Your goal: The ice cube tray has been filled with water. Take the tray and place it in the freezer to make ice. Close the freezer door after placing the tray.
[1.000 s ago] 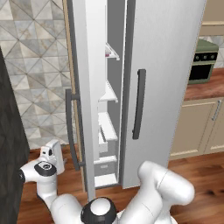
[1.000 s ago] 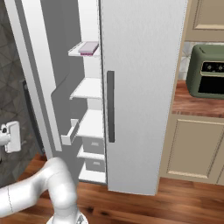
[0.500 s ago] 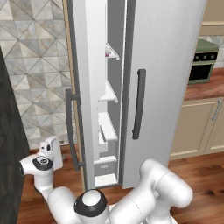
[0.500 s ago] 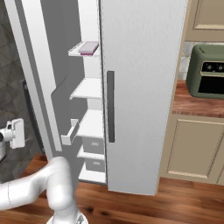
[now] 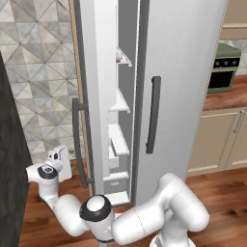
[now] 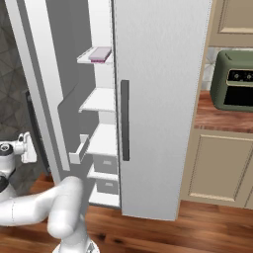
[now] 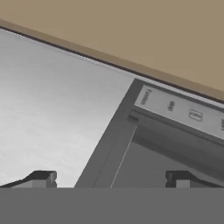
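Observation:
The ice cube tray (image 5: 119,59) (image 6: 100,53), pale with a magenta edge, lies on the top shelf inside the freezer (image 5: 120,140) (image 6: 101,138). The freezer door (image 5: 89,96) (image 6: 49,74) stands wide open, and I see it nearly edge-on with its dark bar handle (image 5: 77,144) on the outer side. My gripper (image 5: 58,157) (image 6: 27,148) hangs low at the door's outer face, just left of the handle. It is open with nothing between its fingers. In the hand view the gripper (image 7: 110,179) faces the silver door (image 7: 52,109) and its dark-framed dispenser panel (image 7: 175,131) close up.
The right fridge door (image 5: 183,72) (image 6: 158,99) is shut, with a dark handle (image 5: 153,113) (image 6: 124,120). A tiled wall (image 5: 38,72) and a dark panel (image 5: 9,169) bound the left side. A green toaster oven (image 6: 232,81) sits on the wooden counter (image 6: 222,118) at right.
My gripper has moved a little up and towards the freezer door's outer face. The door, the tray and the base have not moved.

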Robot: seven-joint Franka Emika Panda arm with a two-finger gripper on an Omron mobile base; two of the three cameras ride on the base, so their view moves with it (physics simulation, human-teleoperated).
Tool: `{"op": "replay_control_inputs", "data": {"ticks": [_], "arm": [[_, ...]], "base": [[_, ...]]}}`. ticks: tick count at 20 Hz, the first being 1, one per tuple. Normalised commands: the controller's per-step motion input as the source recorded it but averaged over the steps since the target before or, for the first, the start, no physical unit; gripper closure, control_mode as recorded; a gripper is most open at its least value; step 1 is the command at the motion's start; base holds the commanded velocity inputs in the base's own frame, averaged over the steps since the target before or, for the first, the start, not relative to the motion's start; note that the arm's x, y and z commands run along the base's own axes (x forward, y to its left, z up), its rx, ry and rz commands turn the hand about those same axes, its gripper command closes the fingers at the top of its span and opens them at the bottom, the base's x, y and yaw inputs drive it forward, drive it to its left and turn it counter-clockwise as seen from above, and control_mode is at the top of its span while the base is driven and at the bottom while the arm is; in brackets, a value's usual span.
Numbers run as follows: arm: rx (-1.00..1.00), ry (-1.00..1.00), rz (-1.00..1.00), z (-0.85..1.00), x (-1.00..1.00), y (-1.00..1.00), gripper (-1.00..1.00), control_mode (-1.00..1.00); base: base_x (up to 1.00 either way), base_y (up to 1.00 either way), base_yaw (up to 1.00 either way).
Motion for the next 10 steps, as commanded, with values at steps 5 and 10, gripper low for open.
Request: {"op": "replay_control_inputs", "data": {"ticks": [5,10], "arm": [[-0.04,0.03,-0.10,-0.11,0.08,-0.08,-1.00,-1.00],[-0.01,0.01,-0.08,-0.04,0.00,-0.34,-1.00,-1.00]], "base": [[0.00,0.00,0.00],[0.00,0.00,0.00]]}}
